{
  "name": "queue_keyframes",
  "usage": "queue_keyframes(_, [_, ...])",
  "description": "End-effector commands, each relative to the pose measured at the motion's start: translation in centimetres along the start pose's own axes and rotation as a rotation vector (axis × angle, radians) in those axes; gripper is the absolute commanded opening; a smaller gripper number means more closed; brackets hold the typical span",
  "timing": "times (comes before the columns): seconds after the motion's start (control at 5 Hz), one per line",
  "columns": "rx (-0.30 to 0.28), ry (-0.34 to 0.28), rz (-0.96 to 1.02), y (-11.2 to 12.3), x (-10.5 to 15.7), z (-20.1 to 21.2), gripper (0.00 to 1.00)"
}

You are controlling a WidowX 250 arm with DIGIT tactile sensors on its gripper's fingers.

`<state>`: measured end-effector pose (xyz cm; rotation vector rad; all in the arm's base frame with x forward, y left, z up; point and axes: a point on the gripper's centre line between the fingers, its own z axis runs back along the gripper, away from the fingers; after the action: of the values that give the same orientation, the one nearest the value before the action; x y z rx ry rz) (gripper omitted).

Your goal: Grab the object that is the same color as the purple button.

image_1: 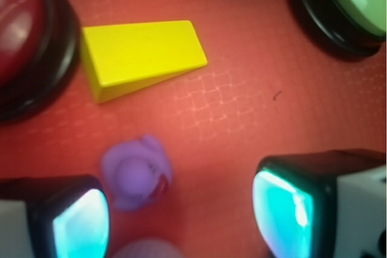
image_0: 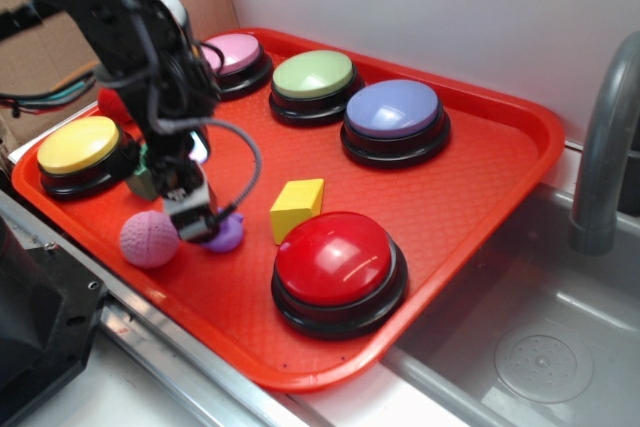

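The small purple duck [image_1: 136,172] lies on the red tray, close beside my left finger [image_1: 78,222] and just ahead of the gap. My gripper [image_1: 181,216] is open, its teal pads wide apart, with nothing held between them. In the exterior view the gripper [image_0: 190,212] hangs low over the tray, and the duck [image_0: 226,234] peeks out just right of it. The purple button [image_0: 393,112] with its lavender dome sits at the tray's back right, far from the gripper.
A yellow wedge block [image_0: 297,208] lies right of the duck. A pink textured ball [image_0: 148,238] sits left of the gripper. Red [image_0: 338,262], green [image_0: 314,78], pink [image_0: 233,55] and yellow [image_0: 79,146] buttons ring the tray [image_0: 480,187]. A sink and faucet [image_0: 605,137] lie to the right.
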<state>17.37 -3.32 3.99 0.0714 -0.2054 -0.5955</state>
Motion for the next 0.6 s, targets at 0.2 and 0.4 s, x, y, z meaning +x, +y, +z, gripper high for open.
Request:
queue_keyframes(0.2, [-0.043,0.017,-0.083,-1.35,0.18,-2.48,1.00])
queue_keyframes(0.4, [-0.061,-0.007,-0.076,-1.19,0.22,-2.50,0.66])
